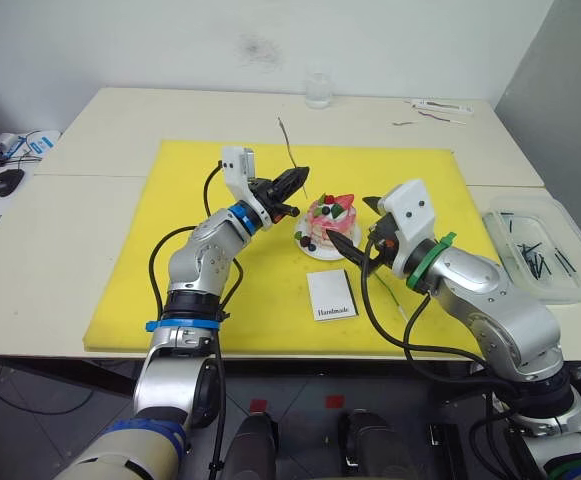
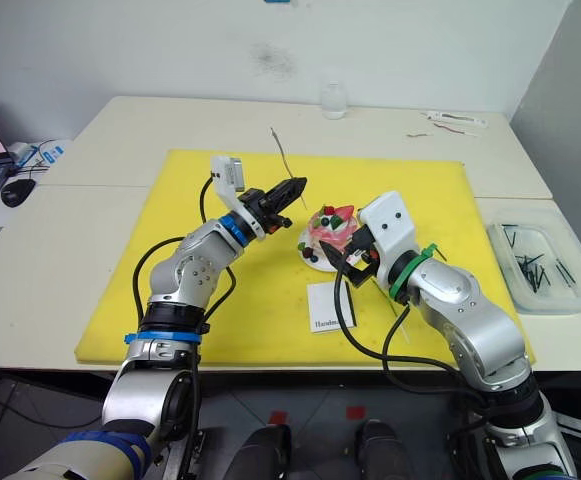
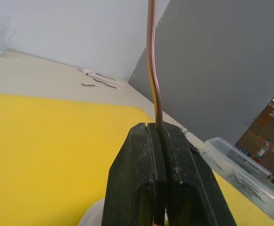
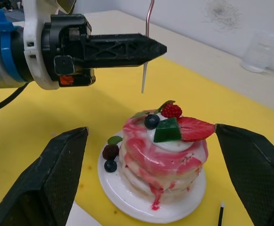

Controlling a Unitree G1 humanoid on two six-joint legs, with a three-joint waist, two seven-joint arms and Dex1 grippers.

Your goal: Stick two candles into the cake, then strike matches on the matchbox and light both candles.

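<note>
The cake (image 1: 330, 222), pink and white with a strawberry and berries on top, sits on a small white plate (image 4: 127, 197) in the middle of the yellow mat (image 1: 220, 280). My left gripper (image 1: 303, 178) is shut on a thin long candle (image 3: 153, 70), held roughly upright. The candle's lower tip (image 4: 144, 77) hangs above the mat, just left of and behind the cake. My right gripper (image 1: 358, 225) is open at the cake's right side, fingers spread wide and not touching it. The white matchbox (image 1: 331, 296) lies on the mat in front of the cake. Dark matches (image 1: 535, 255) lie in a clear tray.
The clear plastic tray (image 1: 570, 285) stands off the mat at the right. A glass (image 1: 317, 90) stands at the table's back edge. Small items (image 1: 440, 108) lie back right. A mouse (image 1: 7, 181) and laptop are at the far left. A thin dark stick (image 4: 220, 214) lies beside the plate.
</note>
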